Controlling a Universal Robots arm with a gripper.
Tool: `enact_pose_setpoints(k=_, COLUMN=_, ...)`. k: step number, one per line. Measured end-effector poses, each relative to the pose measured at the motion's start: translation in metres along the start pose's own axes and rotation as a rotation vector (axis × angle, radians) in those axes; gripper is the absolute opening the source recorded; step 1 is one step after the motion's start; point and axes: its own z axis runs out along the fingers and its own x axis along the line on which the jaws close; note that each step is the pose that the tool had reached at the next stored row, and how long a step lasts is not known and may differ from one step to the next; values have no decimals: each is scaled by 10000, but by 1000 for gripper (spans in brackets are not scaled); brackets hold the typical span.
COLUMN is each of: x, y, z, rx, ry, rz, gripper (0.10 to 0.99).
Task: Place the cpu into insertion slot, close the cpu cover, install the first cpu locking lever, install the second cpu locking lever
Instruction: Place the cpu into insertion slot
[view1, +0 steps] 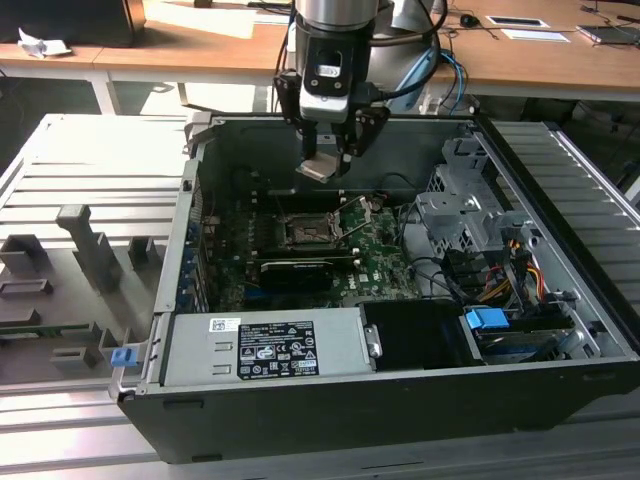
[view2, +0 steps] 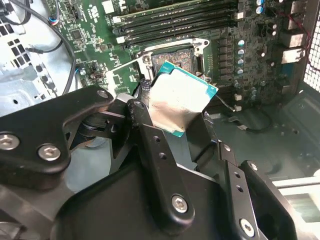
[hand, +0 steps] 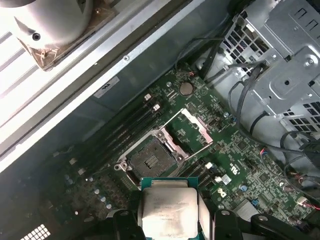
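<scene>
While above the insertion slot (view1: 303, 232), cpu (view2: 182, 100) in the hand (view1: 324, 162).

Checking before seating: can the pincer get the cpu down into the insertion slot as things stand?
Probably yes. The pincer holds the cpu above the board, the cpu cover stands swung open, and nothing lies over the insertion slot.
</scene>
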Motion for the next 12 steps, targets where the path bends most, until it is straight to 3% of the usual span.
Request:
enact_pose_setpoints(k=3, x=0, y=0, z=6, rx=-7, ry=-24, rz=314, gripper=533)
enact_pose_setpoints(k=12, x=-1, y=-2, z=33, rx=-8, ry=-32, rz=407, gripper=533)
